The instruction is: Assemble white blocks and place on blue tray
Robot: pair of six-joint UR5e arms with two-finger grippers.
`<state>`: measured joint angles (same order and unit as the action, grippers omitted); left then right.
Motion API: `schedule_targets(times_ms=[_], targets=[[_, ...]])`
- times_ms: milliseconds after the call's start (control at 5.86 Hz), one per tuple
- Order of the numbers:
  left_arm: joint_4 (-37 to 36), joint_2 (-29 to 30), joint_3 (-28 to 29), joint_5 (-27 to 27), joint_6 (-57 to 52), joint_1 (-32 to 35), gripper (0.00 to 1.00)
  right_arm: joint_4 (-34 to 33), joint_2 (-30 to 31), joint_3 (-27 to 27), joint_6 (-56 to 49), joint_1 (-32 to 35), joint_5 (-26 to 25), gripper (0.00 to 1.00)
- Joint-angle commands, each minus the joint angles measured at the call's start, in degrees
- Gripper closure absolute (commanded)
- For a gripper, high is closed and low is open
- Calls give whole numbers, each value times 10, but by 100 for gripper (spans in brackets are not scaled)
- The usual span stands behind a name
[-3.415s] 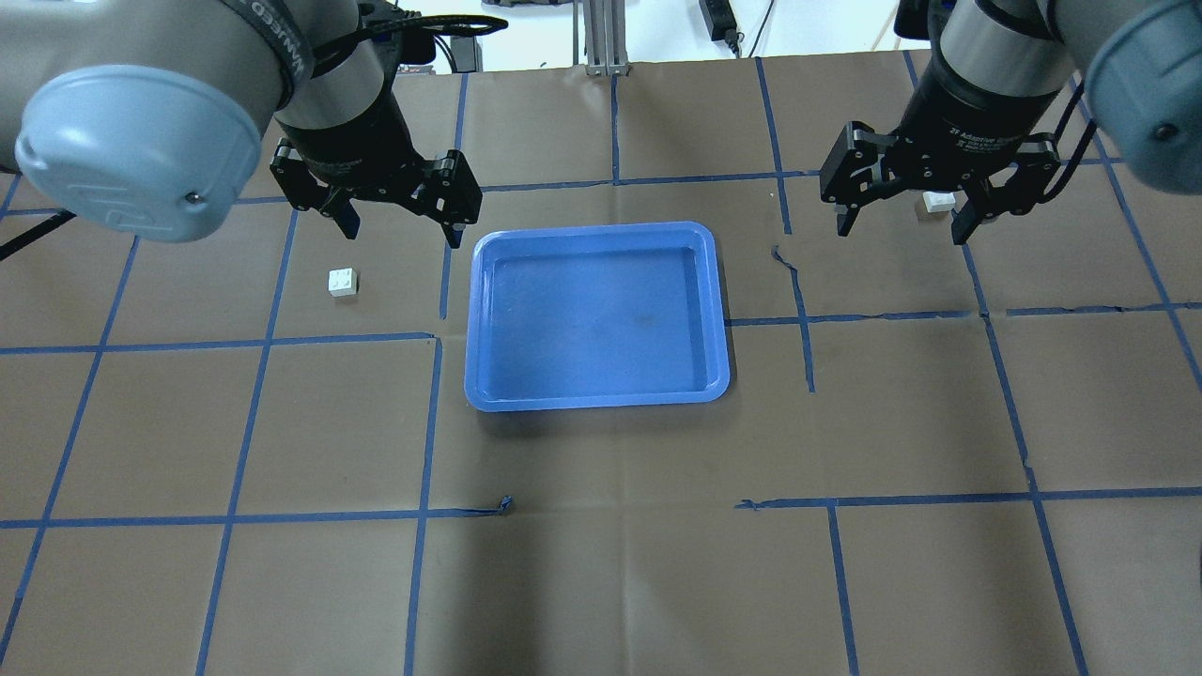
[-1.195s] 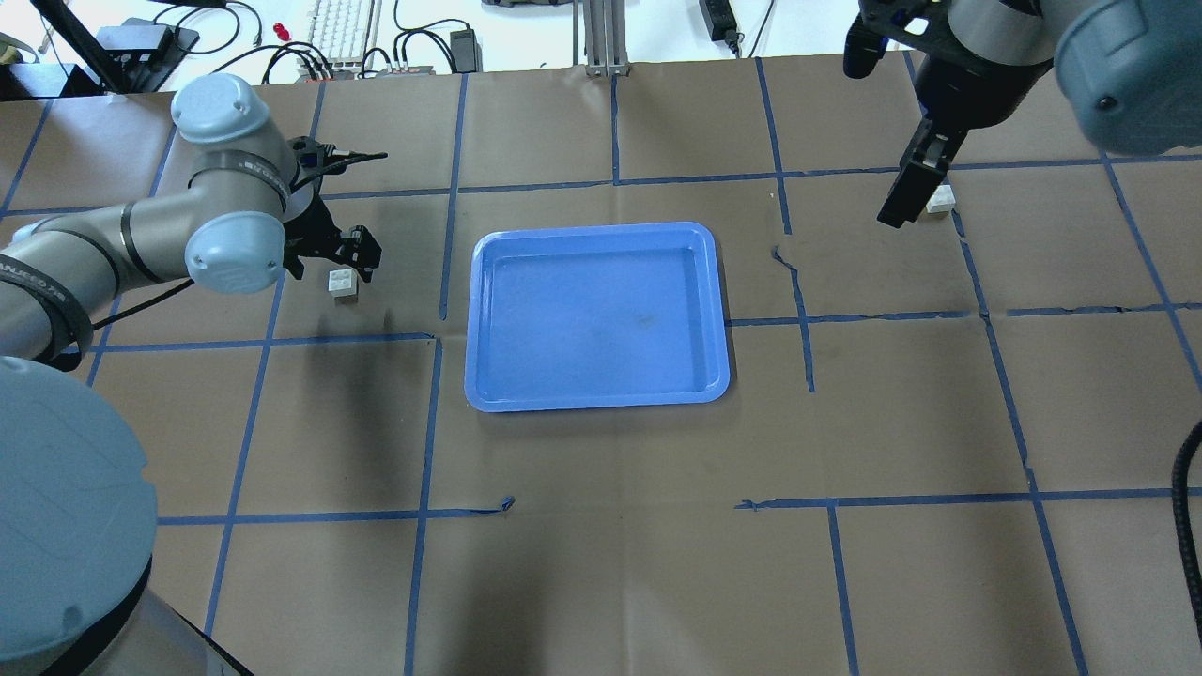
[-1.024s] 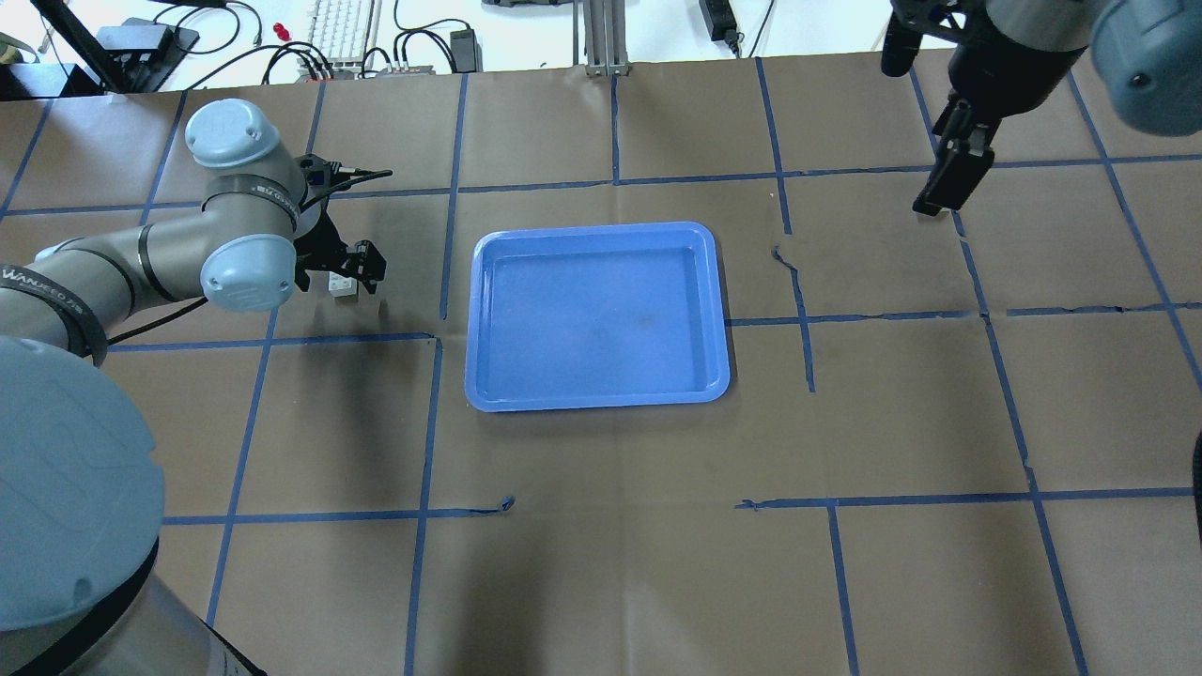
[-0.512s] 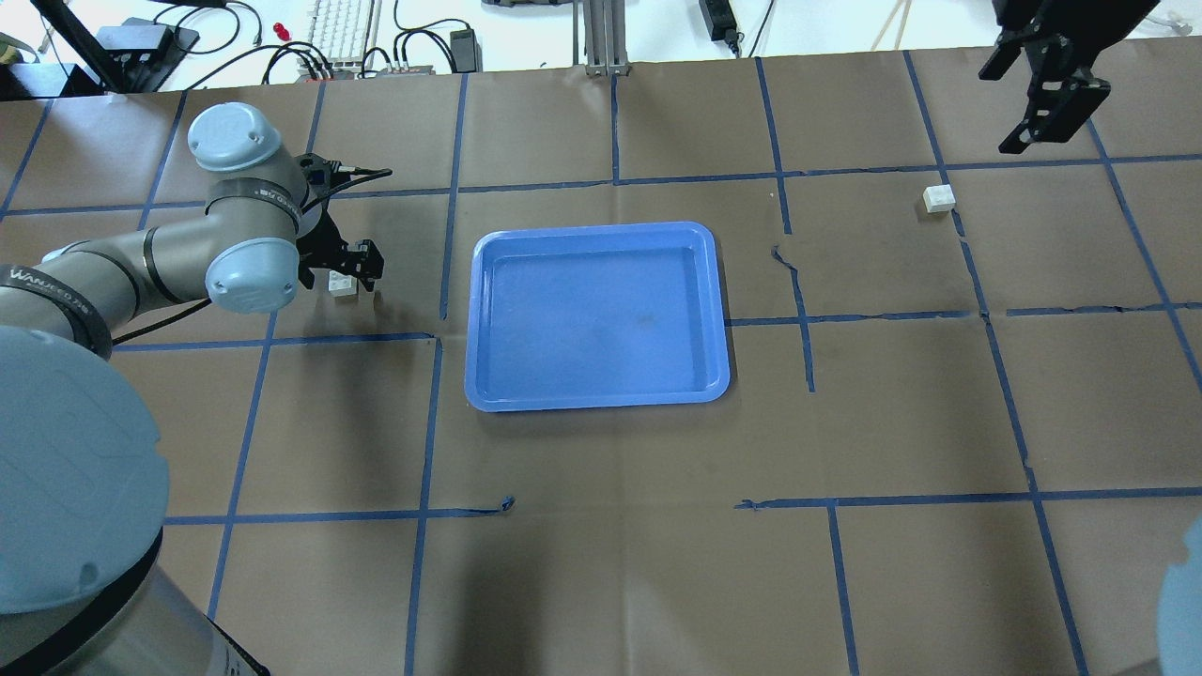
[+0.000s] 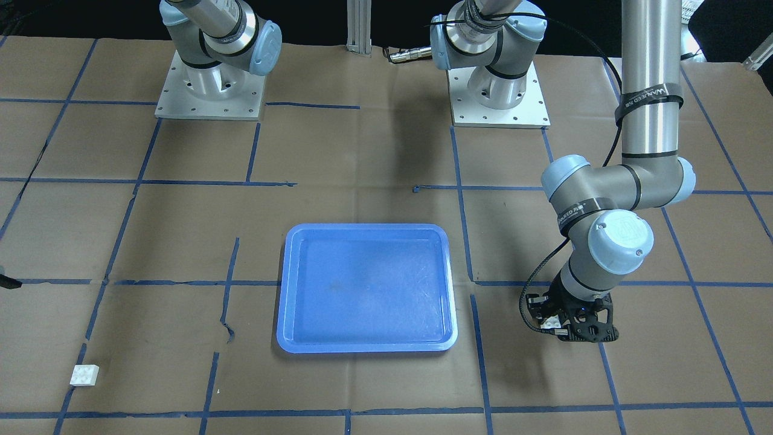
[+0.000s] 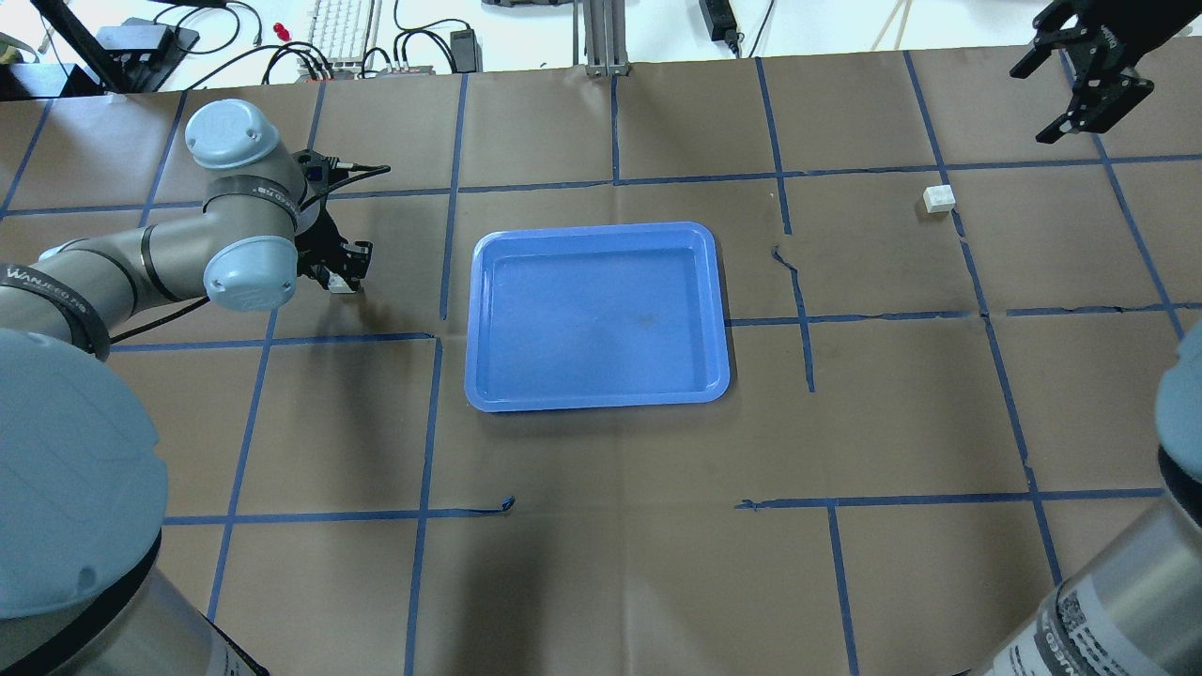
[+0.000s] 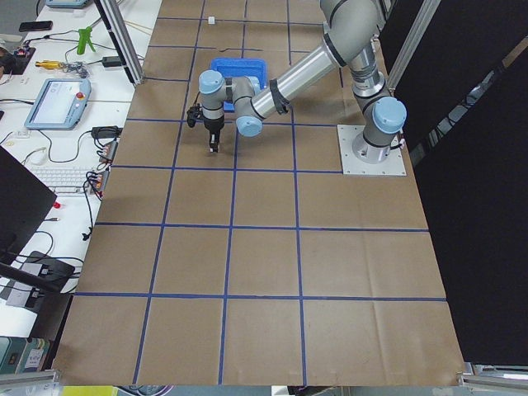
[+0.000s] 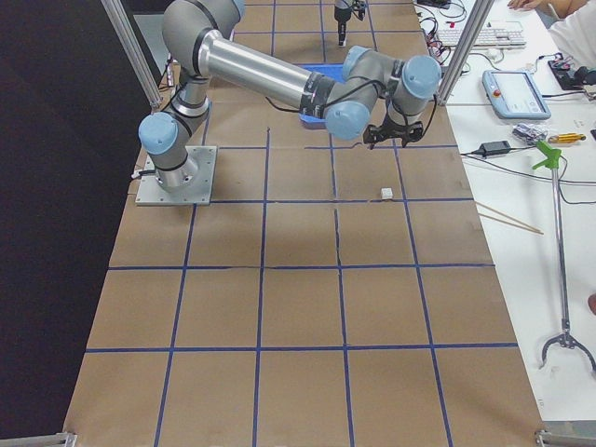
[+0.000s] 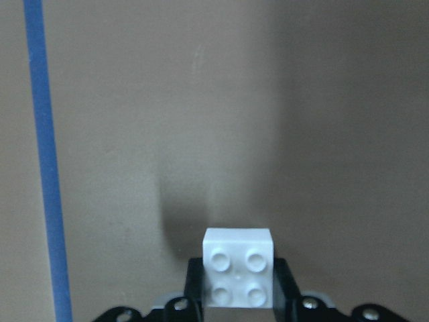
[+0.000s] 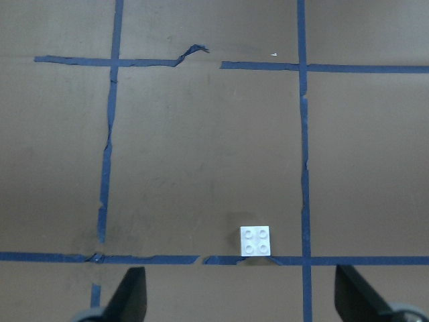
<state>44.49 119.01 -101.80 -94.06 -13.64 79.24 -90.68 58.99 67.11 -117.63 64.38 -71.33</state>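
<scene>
left gripper point(image 6: 338, 270) is clamping the left white block point(image 9: 238, 275) by its sides, block centred between the pads, sitting near the blue tray point(image 6: 597, 230) on the robot's left. i'd be lifting straight up, then carrying the block to the blue tray. right gripper point(image 10: 239, 282) is hanging wide open, empty, above the right white block point(image 6: 939, 198), which is lying on the table, well apart from the tray. can't tell if the left block is clearing the table; the wrist is hiding the grip overhead.

Blue tray point(image 6: 601, 310) between two white blocks point(image 6: 939, 198)
</scene>
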Motion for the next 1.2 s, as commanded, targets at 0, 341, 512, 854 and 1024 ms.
schedule_targets(times_ms=[0, 341, 512, 854, 1024], targets=[[8, -22, 1, 3, -57, 50, 95, -1, -89, -5, -55, -29, 81, 0], [80, -66, 9, 23, -150, 149, 94, -11, -139, -1, -81, -31, 118, 0], [95, -73, 9, 47, -255, 198, 94, -12, -157, -1, -106, -31, 119, 0], [93, -61, -2, 50, -513, 232, 93, -31, -175, 0, -125, -31, 120, 0], [92, -44, -3, 52, -608, 244, 93, -34, -182, 0, -126, -31, 119, 0]])
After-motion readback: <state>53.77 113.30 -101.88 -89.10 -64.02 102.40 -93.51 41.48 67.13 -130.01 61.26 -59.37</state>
